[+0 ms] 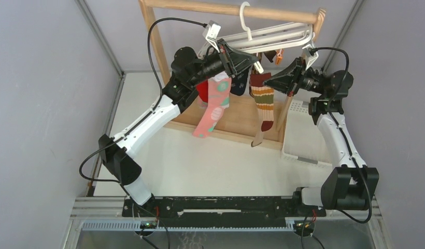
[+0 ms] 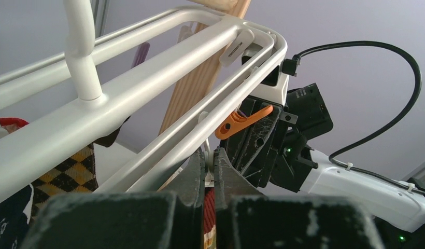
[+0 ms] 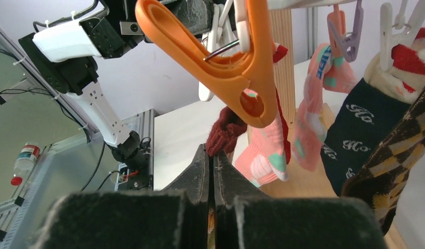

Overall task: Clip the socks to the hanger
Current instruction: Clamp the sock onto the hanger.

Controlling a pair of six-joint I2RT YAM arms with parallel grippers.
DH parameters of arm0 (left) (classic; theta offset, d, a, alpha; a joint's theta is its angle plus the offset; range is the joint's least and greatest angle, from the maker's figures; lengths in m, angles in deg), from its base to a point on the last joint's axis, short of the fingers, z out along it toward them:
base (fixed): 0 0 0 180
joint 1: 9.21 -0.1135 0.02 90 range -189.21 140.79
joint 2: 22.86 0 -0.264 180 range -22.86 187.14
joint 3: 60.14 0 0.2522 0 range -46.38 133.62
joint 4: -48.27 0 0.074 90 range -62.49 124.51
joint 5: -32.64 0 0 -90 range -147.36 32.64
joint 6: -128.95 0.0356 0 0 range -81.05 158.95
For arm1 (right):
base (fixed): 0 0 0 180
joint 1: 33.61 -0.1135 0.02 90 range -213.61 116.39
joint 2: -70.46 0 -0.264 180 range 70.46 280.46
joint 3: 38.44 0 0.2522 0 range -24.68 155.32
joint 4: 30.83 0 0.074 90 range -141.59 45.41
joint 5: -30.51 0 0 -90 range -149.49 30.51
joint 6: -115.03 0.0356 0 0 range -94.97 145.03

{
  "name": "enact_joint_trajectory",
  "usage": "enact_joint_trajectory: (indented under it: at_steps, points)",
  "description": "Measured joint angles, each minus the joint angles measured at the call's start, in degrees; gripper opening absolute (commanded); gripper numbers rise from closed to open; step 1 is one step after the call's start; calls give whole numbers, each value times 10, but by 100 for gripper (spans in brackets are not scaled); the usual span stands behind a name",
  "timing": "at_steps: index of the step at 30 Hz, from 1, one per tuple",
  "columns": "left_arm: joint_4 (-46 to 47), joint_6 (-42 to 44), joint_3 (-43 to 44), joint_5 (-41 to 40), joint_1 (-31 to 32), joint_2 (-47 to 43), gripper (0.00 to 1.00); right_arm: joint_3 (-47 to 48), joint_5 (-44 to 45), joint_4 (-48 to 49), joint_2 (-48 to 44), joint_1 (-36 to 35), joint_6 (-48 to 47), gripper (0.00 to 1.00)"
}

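The hanger [image 1: 278, 32] hooks over the wooden rack [image 1: 231, 8] so its clips dangle free, and the socks [image 1: 213, 106] hang at far centre. The left gripper [image 2: 209, 155] is pressed together at the frame. The right gripper [image 3: 211, 155] is likewise closed just below a seemingly empty orange clip [image 3: 236, 67].

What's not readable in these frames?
- Top view: hanger clips hidden behind left end effector; which clip holds the striped sock is unclear.
- Left wrist: whether left end effector pinches anything, hidden by its own fingers.
- Right wrist: orange clip top cut off by upper edge.
- Top view: basket right side behind right arm.
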Motion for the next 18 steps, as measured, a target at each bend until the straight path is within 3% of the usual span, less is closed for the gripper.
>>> enact_joint_trajectory:
  at_steps: [18]
  points:
    - [14,4,16,10,-2,14,0,37,-13,66,47,5,60,0]
